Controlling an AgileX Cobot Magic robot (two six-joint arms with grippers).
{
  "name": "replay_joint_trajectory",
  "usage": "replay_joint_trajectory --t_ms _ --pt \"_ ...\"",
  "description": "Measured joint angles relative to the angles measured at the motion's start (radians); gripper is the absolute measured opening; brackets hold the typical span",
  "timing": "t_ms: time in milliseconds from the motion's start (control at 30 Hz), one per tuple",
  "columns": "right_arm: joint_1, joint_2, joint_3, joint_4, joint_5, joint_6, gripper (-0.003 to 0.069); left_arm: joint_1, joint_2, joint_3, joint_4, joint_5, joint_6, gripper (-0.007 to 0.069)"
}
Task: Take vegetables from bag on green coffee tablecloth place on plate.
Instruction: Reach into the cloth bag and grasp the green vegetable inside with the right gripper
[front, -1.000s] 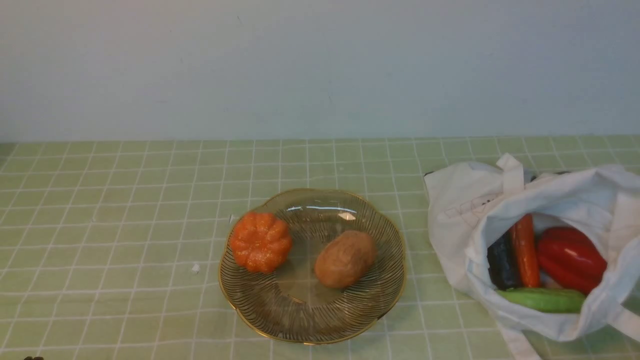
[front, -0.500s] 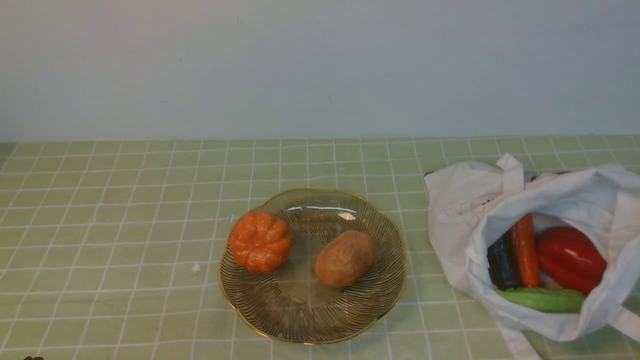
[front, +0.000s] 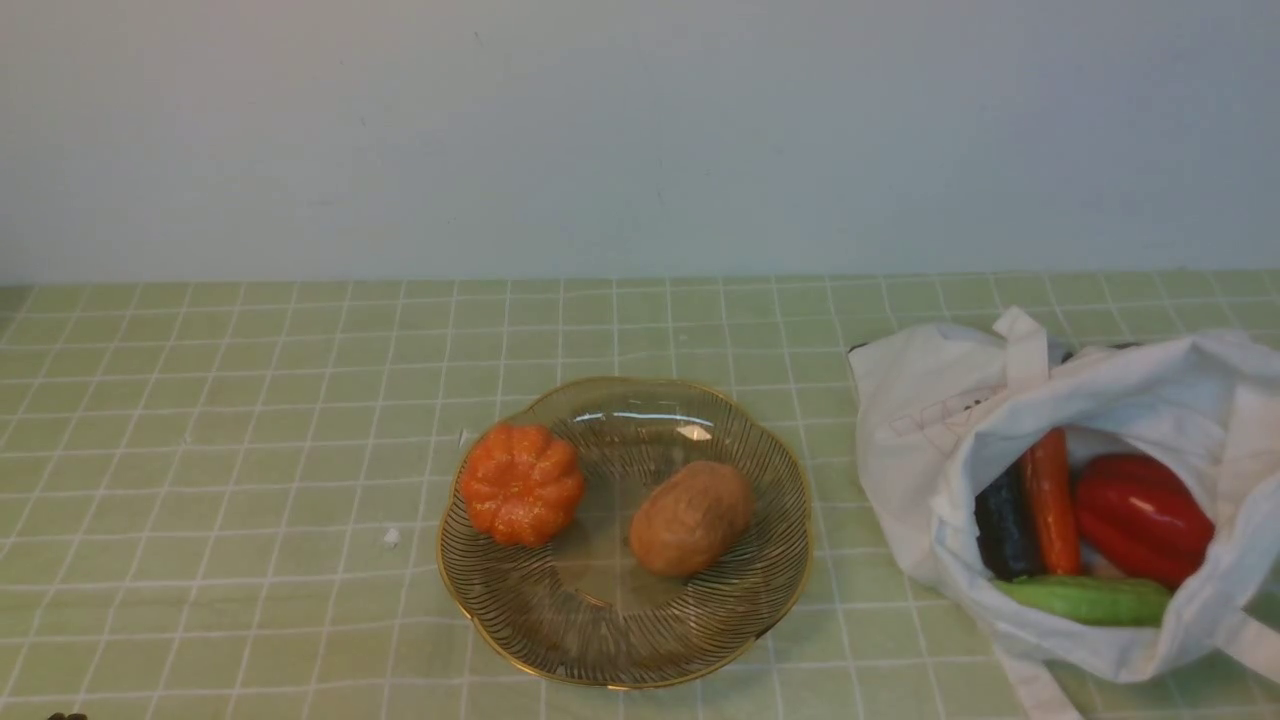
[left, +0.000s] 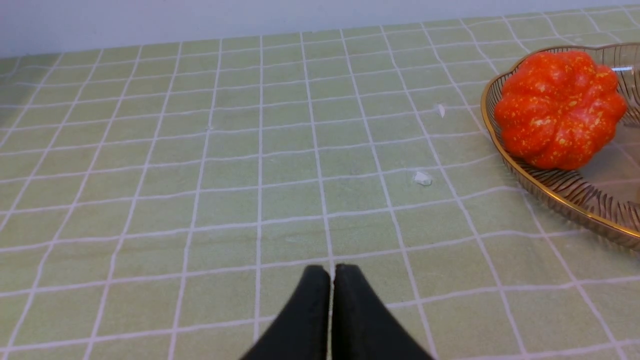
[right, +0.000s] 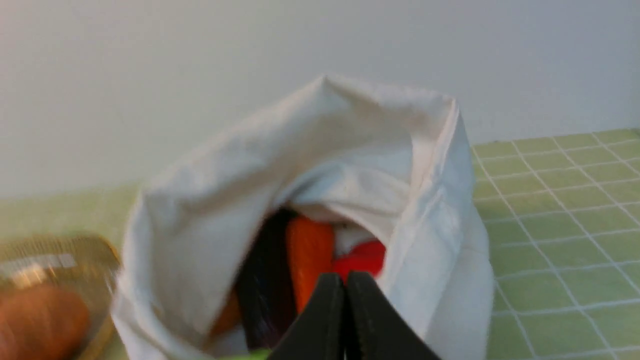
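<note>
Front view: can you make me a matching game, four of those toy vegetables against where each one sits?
Things:
1. pumpkin
2. potato
3. red pepper
4. cucumber

Places:
A. lying crosswise at the mouth of the bag, nearest the camera
B. left part of the plate
C. inside the bag, right of the carrot
D. right part of the plate

Pairs: 1-B, 2-D, 3-C, 4-A

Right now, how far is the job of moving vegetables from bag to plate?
Done: pumpkin and potato lie on the plate. In hand: nothing; left gripper and right gripper are shut, empty. Remaining: carrot, red pepper, eggplant, cucumber lie in the bag.
</note>
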Motion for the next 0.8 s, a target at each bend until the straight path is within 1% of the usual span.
replay_joint_trajectory --t_ms 67,200,367,533,633,700,800 --pt "0.0 0.0 0.0 0.179 -0.108 0.054 -0.0012 0.0 0.0 0.0 0.0 0.0 0.0 -0.0005" --pt "0.0 0.0 0.0 0.338 -0.21 0.059 -0.0012 0.0 0.0 0.0 0.0 0.0 0.0 -0.0005" --pt "0.0 0.0 0.0 0.379 -0.269 0.011 -0.0012 0.0 0.0 0.0 0.0 0.0 0.0 -0.0005" --pt "0.0 0.0 -0.007 0.393 -0.347 0.004 -0.0012 0.0 0.0 0.0 0.0 0.0 0.0 -0.0005" --pt "0.014 0.0 -0.094 0.379 -0.266 0.001 -0.0012 0.0 0.0 0.0 0.0 0.0 0.0 -0.0005" --pt "0.031 0.028 -0.196 0.338 -0.145 -0.021 -0.0012 0.0 0.0 0.0 0.0 0.0 0.0 -0.0005" --pt "0.057 0.179 -0.369 0.269 0.073 -0.069 -0.0012 0.0 0.0 0.0 0.0 0.0 0.0 -0.0005"
